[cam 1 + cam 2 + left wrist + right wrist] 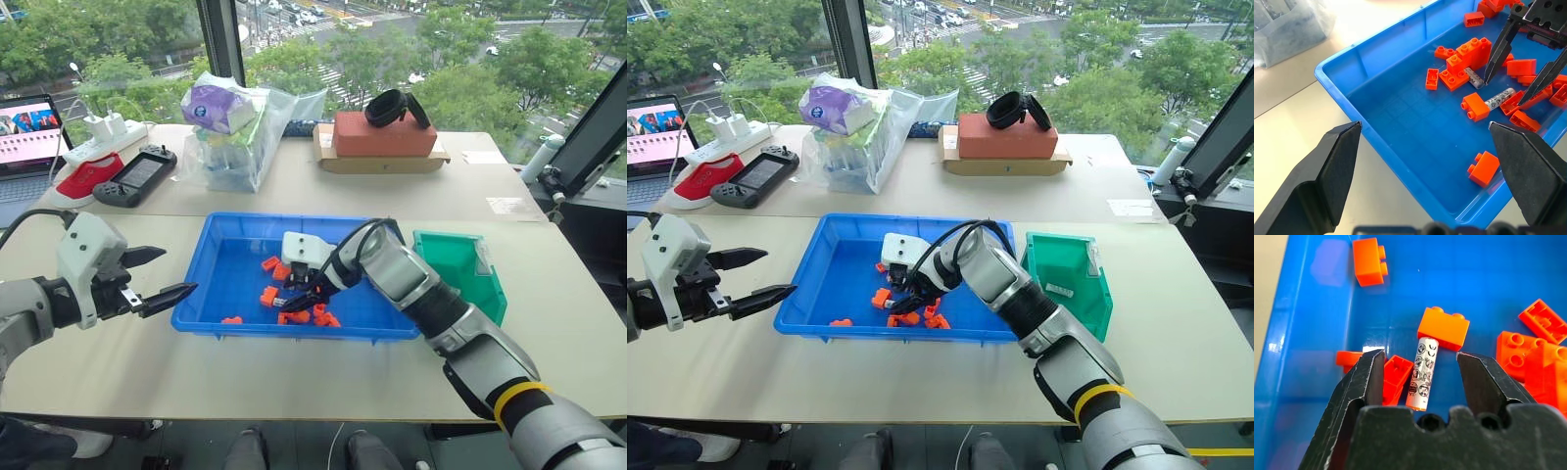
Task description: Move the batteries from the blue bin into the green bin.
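The blue bin point(294, 216) sits mid-table with orange blocks and two grey batteries lying in it. One battery point(1422, 373) lies flat on the bin floor between the fingers of my right gripper point(1420, 357), which is open and straddles it without visibly touching. From the left wrist, that battery point(1500, 98) rests against an orange block, and a second battery point(1474, 77) lies close by, partly under a block. My right gripper point(299, 299) reaches down into the bin. My left gripper point(176, 271) hovers open and empty just outside the bin's left rim. The green bin point(460, 264) stands against the blue bin's right side.
Orange blocks point(269, 294) crowd the batteries on several sides. Along the back of the table are a clear plastic bag point(235, 132), a brick-red box point(382, 135) with a black object on top, a handheld game console point(137, 176) and a laptop point(27, 132).
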